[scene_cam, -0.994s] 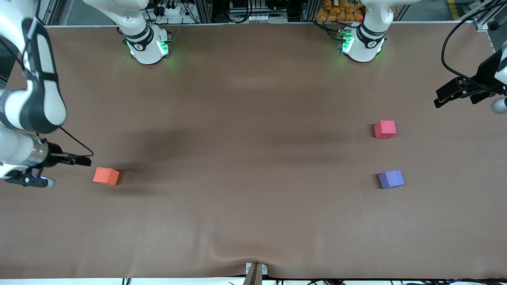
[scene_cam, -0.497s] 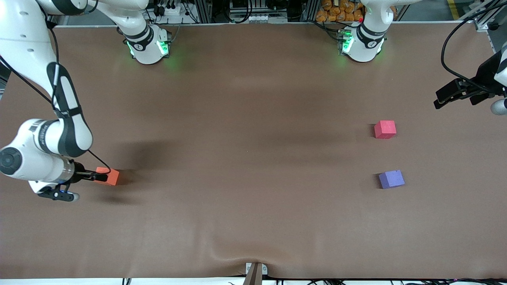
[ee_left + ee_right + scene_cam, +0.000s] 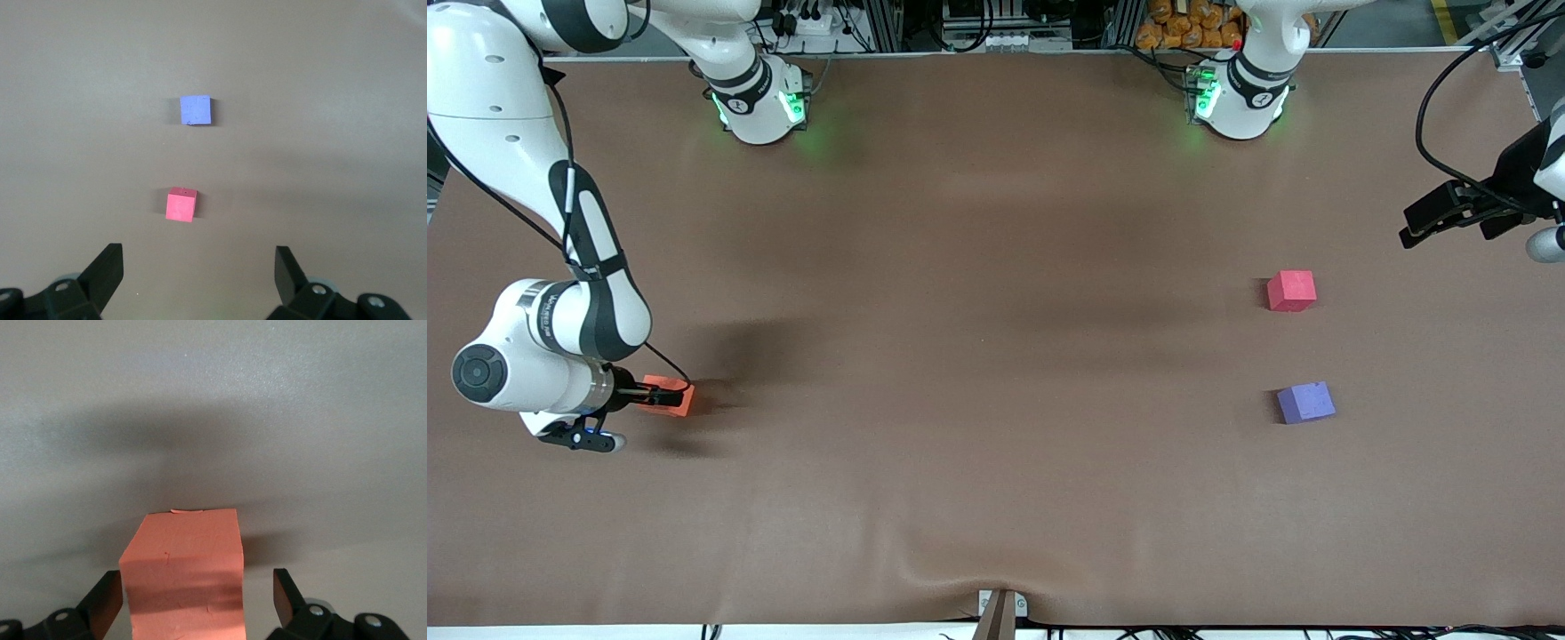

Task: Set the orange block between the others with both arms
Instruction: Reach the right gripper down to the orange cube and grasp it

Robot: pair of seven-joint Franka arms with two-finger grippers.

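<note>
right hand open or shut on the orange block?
Open. The right hand straddles the orange block, with a visible gap between one finger and the block; no grip yet.

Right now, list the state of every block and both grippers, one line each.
orange block: resting on the table, between the open fingers, not gripped.
pinkish-red block: on the table, untouched.
purple-blue block: on the table, untouched, apart from the pinkish-red one.
right gripper: open, straddling the orange block.
left gripper: open, empty, waiting.

I read the orange block [image 3: 679, 397] as bright orange, one foam cube [image 3: 1291, 290] pinkish-red, the other cube [image 3: 1305, 402] purple-blue, all plain, on my uniform brown table [image 3: 996, 267]; arm bases [image 3: 760, 102] glow green.
</note>
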